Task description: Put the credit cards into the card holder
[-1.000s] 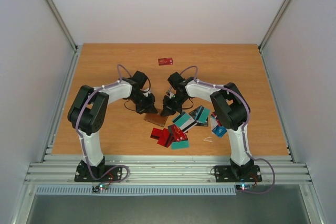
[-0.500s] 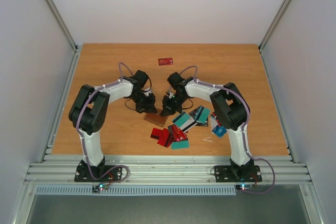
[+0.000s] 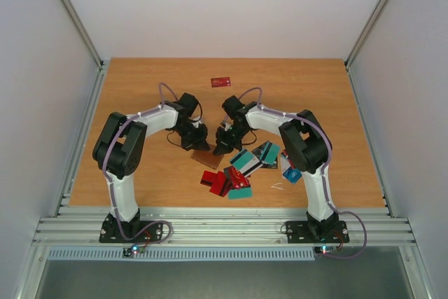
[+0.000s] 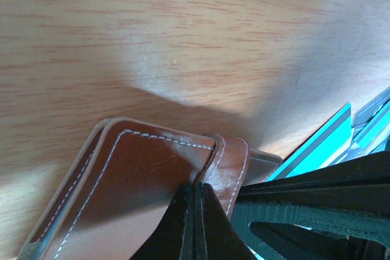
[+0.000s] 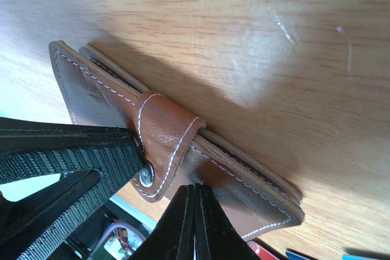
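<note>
- Shows no clear shift since a second ago: both arms still over the middle of the wooden table point(image 3: 140, 96), card holder point(image 3: 208, 160) lying where it was.
- Lies in the near middle of the table, between and just under the two gripper heads.
- Has a loose heap of credit cards point(image 3: 241, 171) in red, teal and white just to its right and nearer the bases, one teal card point(image 4: 317, 150) close beside its edge.
- Leaves a single red card point(image 3: 221, 82) well apart at the far side.
- Rests flat, long edge running on a diagonal in the right wrist view, strap point(image 5: 163, 132) folded over that edge and fastened by a light stud point(image 5: 146, 177).
- Brings the left gripper point(image 4: 195, 211) down with fingers pressed together, nothing between them, tips on the leather beside the strap.
- Sets the right gripper point(image 5: 194, 211) likewise, fingers together and holding nothing, tips on the holder's face near the stud.
- Crowds each wrist view with the other arm's black finger.
</note>
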Controlling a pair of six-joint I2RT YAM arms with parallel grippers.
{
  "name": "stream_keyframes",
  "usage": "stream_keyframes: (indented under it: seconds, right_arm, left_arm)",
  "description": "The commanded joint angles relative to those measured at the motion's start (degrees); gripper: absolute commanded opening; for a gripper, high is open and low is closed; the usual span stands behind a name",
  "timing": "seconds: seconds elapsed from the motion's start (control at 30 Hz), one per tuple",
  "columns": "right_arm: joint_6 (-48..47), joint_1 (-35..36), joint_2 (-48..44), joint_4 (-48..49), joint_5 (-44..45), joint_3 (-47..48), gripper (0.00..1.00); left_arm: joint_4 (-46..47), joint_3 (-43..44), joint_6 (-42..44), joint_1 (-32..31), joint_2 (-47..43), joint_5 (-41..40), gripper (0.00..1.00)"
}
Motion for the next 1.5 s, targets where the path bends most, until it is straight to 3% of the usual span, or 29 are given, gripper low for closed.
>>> stream_keyframes:
  seconds: [0.0, 0.9, 1.47]
  right_arm:
    - [0.5, 0.9, 3.9, -0.5, 7.4, 0.4, 0.03]
    - [1.1, 0.9, 4.3, 0.2, 7.0, -0.3, 0.03]
    - [1.7, 0.9, 0.4, 0.5, 5.6, -0.5, 0.03]
  left_arm:
    - [0.4, 0.6, 1.8, -0.8, 2.4, -3.8, 0.0]
    - [-3.1, 4.3, 6.5, -1.3, 1.7, -9.2, 0.0]
    - [1.4, -1.6, 8.5, -2.3, 2.4, -11.9, 0.0]
